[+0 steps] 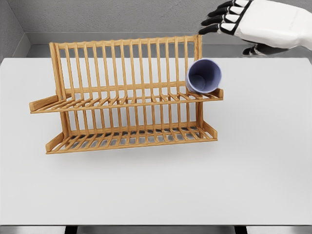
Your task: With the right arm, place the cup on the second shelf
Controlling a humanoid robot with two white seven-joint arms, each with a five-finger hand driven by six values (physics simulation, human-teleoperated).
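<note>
The right robot hand (233,22) enters from the upper right, white with black fingers; it hovers above the far right part of the tabletop (263,161), beyond the rack's right end, fingers spread loosely and pointing left, holding nothing; its black fingertips (208,21) sit just above and beside the rack's top right post, apart from the cup; a dark thumb shows below the white palm.

Just below and to the left of that hand, a blue-purple cup (204,76) stands upright on the upper shelf (126,101) of a wooden dish rack (124,95); the cup rests at the right end of that shelf, its open mouth facing up toward the viewer, so the inside shows as a dark blue hollow; its body stands in front of the upright slats.

The rack is light wood with two slatted tiers and a tall row of vertical bars behind; the lower shelf (131,137) sits closer to the near edge of the tabletop; the rack stands on the far left and centre portion of the pale grey tabletop, running left to right, slightly angled.

Grey walls rise behind the far edge of the tabletop.
</note>
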